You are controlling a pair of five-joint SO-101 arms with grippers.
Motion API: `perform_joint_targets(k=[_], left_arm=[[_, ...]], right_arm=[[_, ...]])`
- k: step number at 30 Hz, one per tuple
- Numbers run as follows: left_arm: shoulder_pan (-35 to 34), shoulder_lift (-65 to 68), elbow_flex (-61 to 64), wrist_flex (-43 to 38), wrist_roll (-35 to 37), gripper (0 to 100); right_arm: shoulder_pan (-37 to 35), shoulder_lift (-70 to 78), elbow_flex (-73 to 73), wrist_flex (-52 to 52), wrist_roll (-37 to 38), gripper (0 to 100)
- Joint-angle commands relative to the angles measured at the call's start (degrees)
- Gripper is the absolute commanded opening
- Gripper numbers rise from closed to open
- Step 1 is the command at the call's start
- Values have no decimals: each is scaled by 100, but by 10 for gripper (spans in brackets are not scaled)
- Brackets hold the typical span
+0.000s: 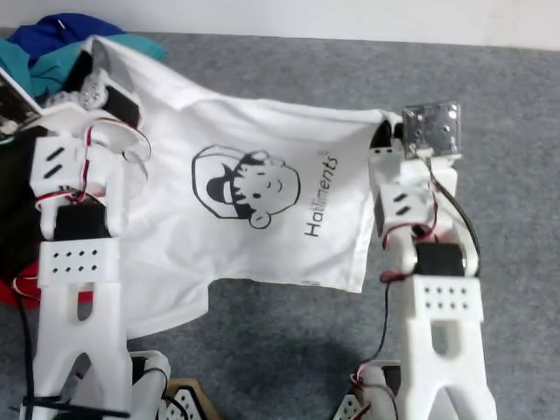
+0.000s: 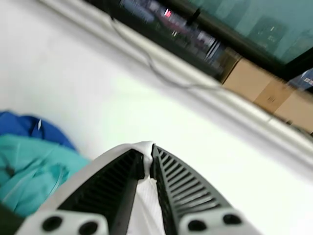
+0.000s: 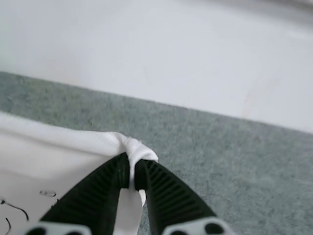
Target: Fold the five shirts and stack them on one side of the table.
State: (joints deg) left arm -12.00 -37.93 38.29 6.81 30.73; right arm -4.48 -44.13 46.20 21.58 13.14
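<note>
A white shirt [image 1: 254, 210] with a black cartoon face print hangs stretched between the two arms above the grey table. My left gripper [image 1: 98, 54] is shut on the shirt's far left corner; in the left wrist view the white cloth [image 2: 145, 148] is pinched at the tip of my left gripper [image 2: 148, 164]. My right gripper [image 1: 385, 131] is shut on the shirt's far right corner; in the right wrist view a fold of white cloth [image 3: 137, 149] sticks out past my right gripper [image 3: 132, 171]. More shirts, blue [image 1: 61, 28] and teal [image 1: 44, 66], lie heaped at the far left corner.
A red cloth [image 1: 10, 293] and dark fabric [image 1: 13, 219] lie along the left edge beside the left arm. Grey carpet-like tabletop [image 1: 507, 131] spreads bare to the right and at the front between the arm bases. A white wall [image 3: 171, 49] borders the far side.
</note>
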Motion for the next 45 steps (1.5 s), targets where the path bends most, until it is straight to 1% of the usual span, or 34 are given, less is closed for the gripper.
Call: perform_joint_targets(k=[1, 3, 5, 10, 13, 17, 19, 22, 25, 27, 31, 37, 41, 45], left_arm=[[66, -31, 251, -141, 18, 9], [48, -40, 462, 18, 18, 10], [40, -75, 602, 404, 18, 11], [40, -92, 532, 1846, -18, 11], [48, -92, 382, 2901, -633, 11], [-66, -92, 171, 4088, -1899, 11], [-145, -92, 48, 4571, -2391, 11], [-215, -92, -119, 5275, -2919, 11], [-215, -92, -242, 5943, -3253, 14], [-215, -92, -251, 6312, -3385, 40], [-224, -92, -224, 6927, -3411, 90], [-233, -154, -330, 7543, -3411, 91], [-233, -760, -462, 8088, -3402, 91], [-233, -1604, -365, 8264, -3402, 94]], right_arm=[[48, 400, -57, -303, 26, 6], [40, 505, -40, -295, 26, 6], [31, 514, 84, -180, 18, 6], [-171, 110, 523, 92, 18, 6], [-312, -321, 884, 268, 35, 6], [-321, -866, 1464, 277, 53, 6], [-321, -1086, 1727, 277, 53, 6], [-330, -1349, 2097, 277, 62, 6], [-400, -1525, 2457, 277, 53, 6], [-453, -1622, 2686, 277, 44, 6], [-453, -1789, 2976, 259, 26, 6], [-418, -2035, 3310, 251, 26, 6], [-418, -2246, 3415, 251, 26, 6], [-444, -2325, 3556, 259, 26, 6]])
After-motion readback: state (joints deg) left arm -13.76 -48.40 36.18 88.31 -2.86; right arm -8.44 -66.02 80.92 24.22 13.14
